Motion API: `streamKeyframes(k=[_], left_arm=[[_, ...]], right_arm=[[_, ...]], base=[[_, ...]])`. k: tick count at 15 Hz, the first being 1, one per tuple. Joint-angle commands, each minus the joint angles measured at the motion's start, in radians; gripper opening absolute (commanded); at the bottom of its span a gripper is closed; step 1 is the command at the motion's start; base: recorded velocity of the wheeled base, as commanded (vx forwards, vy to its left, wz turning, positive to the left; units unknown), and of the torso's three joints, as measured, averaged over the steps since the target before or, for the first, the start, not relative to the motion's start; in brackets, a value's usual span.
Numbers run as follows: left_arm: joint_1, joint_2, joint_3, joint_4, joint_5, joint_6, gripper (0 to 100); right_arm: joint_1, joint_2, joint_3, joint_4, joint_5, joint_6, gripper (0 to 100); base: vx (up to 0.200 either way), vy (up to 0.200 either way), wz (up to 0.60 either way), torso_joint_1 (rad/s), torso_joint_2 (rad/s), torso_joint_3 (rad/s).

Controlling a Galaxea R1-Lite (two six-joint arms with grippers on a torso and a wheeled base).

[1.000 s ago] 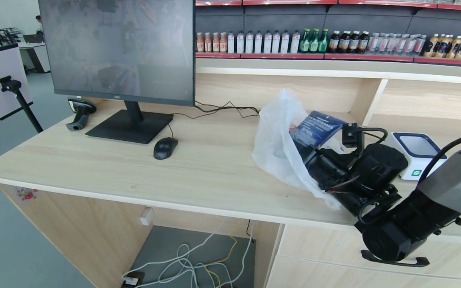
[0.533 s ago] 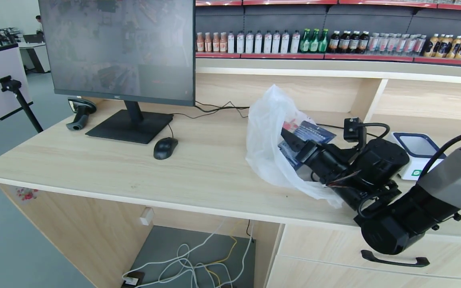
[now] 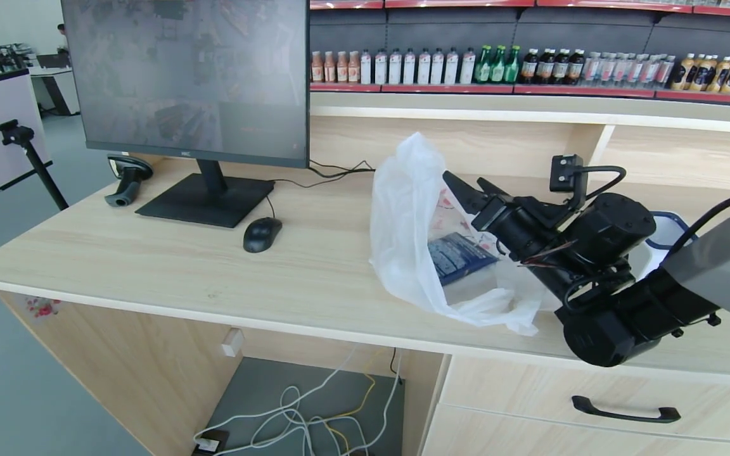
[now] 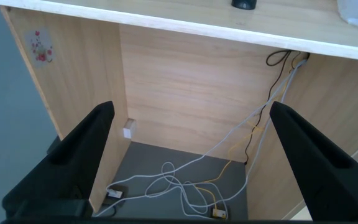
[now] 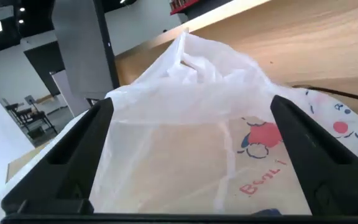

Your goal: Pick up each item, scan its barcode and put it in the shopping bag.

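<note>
One crinkly translucent shopping bag (image 3: 403, 234) holds a flat blue packet (image 3: 457, 256). The right gripper (image 3: 471, 188) at its mouth and the left gripper (image 4: 191, 155) both gape empty. A pale woodgrain counter (image 3: 213, 266) lies beneath.

Our right arm (image 3: 599, 253) is matte black, built from thick rounded joint housings, the largest a drum at the lower right of the head view. At the right edge of that view it carries an angular grey shell (image 3: 726, 278). A small boxy black camera (image 3: 566, 173) rides a bracket above the wrist, and its black cable (image 3: 599, 170) loops back. Thin red and white wires (image 3: 539, 253) show at the wrist. The right pincer (image 3: 466, 182) has black fingers tapering to points; the left pincer (image 4: 191, 109) shows the same black wedges.
</note>
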Motion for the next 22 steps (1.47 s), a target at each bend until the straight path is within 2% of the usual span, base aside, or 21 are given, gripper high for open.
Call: streamKeyframes(k=[1,6,9,10,13,15,22], left_arm=[[0.000,0.000,0.000,0.000,0.000,0.000,100],[0.000,0.000,0.000,0.000,0.000,0.000,100],[0.000,0.000,0.000,0.000,0.000,0.000,100],[0.000,0.000,0.000,0.001,0.000,0.000,100],[0.000,0.000,0.000,0.001,0.000,0.001,100],[0.000,0.000,0.000,0.004,0.000,0.001,100],[0.000,0.000,0.000,0.006,0.002,0.000,100]], right_arm=[[-0.004,0.022,-0.011,0.000,0.000,-0.006,100],[-0.067,-0.001,-0.061,0.000,0.000,-0.067,100],[-0.096,-0.067,-0.046,0.000,-0.034,-0.297,100],[-0.079,-0.097,-0.021,0.000,-0.054,-0.314,100],[-0.091,-0.177,0.101,0.000,-0.094,-0.348,100],[-0.096,-0.202,0.117,0.000,-0.094,-0.351,100],[-0.114,-0.215,0.123,0.000,-0.094,-0.353,100]], base=[[0.000,0.000,0.00,0.000,0.00,0.000],[0.000,0.000,0.00,0.000,0.00,0.000],[0.000,0.000,0.00,0.000,0.00,0.000],[0.000,0.000,0.00,0.000,0.00,0.000],[0.000,0.000,0.00,0.000,0.00,0.000],[0.000,0.000,0.00,0.000,0.00,0.000],[0.000,0.000,-0.60,0.002,0.00,0.004]])
